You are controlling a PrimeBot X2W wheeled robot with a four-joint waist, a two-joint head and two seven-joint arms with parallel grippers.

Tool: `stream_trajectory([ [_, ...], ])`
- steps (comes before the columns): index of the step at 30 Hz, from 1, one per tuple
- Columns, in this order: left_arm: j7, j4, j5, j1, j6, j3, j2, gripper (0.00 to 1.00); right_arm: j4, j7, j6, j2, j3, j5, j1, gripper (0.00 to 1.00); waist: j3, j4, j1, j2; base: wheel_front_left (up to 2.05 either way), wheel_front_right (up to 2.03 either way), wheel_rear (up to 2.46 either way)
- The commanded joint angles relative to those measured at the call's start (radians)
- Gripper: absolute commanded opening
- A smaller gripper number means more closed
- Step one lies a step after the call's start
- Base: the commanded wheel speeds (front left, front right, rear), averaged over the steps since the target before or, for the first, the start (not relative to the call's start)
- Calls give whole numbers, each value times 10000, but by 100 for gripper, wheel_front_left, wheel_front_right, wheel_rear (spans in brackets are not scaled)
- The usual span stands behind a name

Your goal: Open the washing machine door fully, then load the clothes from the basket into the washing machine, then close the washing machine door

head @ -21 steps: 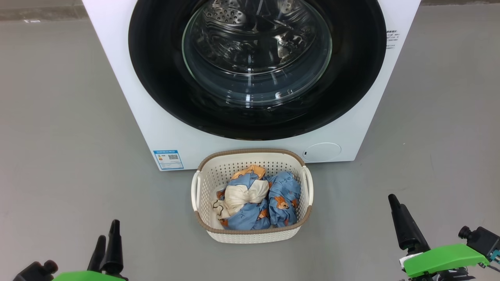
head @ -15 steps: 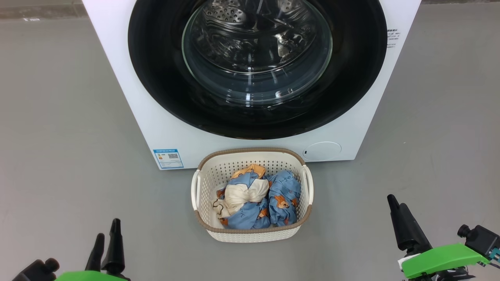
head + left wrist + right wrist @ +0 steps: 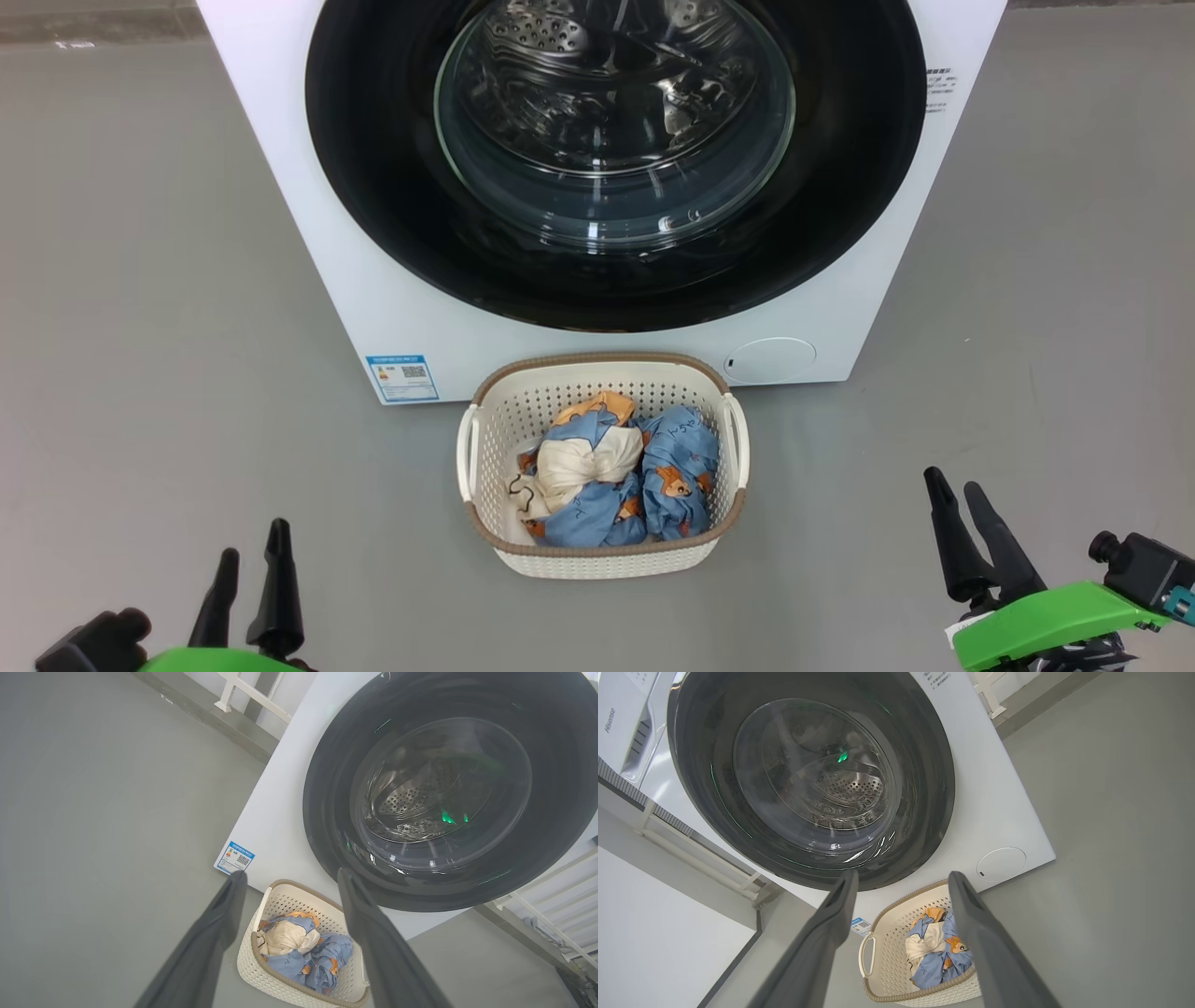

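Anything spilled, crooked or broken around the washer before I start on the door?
Nothing stands out. The washing machine door sits shut with no crack showing in its glass. The basket stands upright in front of the washing machine, with the clothes bundled inside it.

1. Head view: from high up, facing forward and down onto the washing machine (image 3: 392, 317) and basket (image 3: 597, 560).
2. Wrist views: low, tilted, from either side, both sharing the door (image 3: 327, 812) and basket.
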Motion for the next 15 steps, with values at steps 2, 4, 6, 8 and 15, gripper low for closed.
stream_trajectory([
  [2,-168,-306,469,-233,-110,247,121,100,-159,-29,10,-44,-32,-549,-368,100,24,0,0,0,0,0,0],
  [4,-215,-313,724,-234,-128,252,130,100,-142,-30,10,-8,-104,-846,-378,100,50,-2,0,0,0,0,0],
  [6,-262,-317,970,-241,-146,287,130,100,-124,-31,10,28,-178,-1140,-391,100,79,-5,0,0,0,0,0],
  [8,-310,-316,1221,-253,-164,321,128,100,-106,-32,10,66,-257,-1438,-402,100,107,-10,0,0,0,0,0],
  [15,-474,-263,2084,-270,-228,344,136,100,-6,-34,11,249,-534,-2427,-376,100,199,-44,0,0,0,0,0],
])
